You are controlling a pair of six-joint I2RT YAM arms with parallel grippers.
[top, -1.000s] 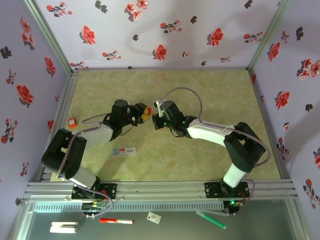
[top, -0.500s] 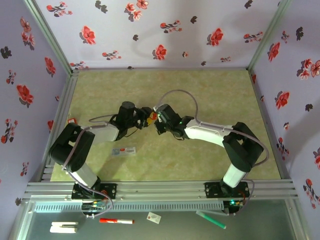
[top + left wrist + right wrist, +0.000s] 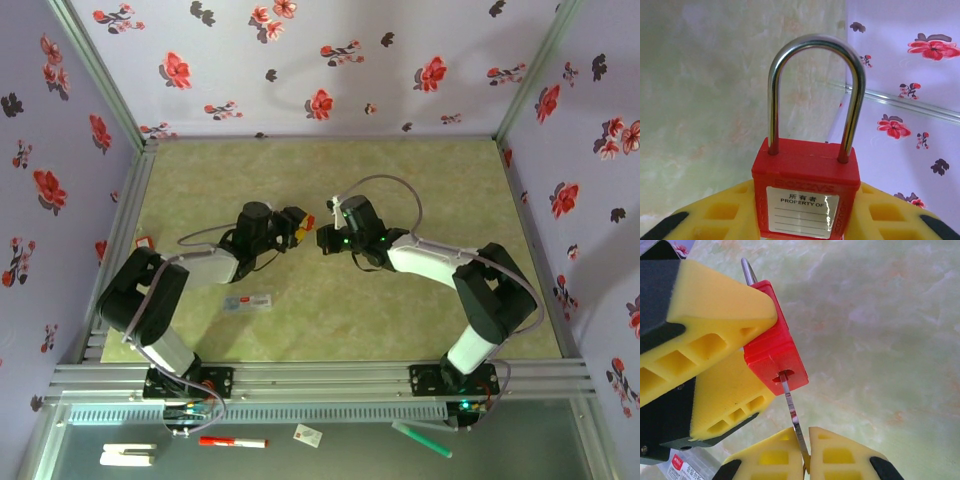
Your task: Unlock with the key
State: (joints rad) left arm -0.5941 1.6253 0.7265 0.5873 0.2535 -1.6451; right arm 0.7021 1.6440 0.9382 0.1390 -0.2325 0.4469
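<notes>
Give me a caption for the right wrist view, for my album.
The right gripper pinches a thin key, its tip at the keyhole of a red padlock clamped in the left gripper.

left tool: clamped, part-spread | right tool: pinched tight | arms reach inward, tips facing

On the red plastic padlock body you will find a silver rectangular label reading "所有者" above "PROPERTY OF", with blank ruled lines below. Raised lettering above it is unreadable. Print on the small white red-marked tag is illegible.
</notes>
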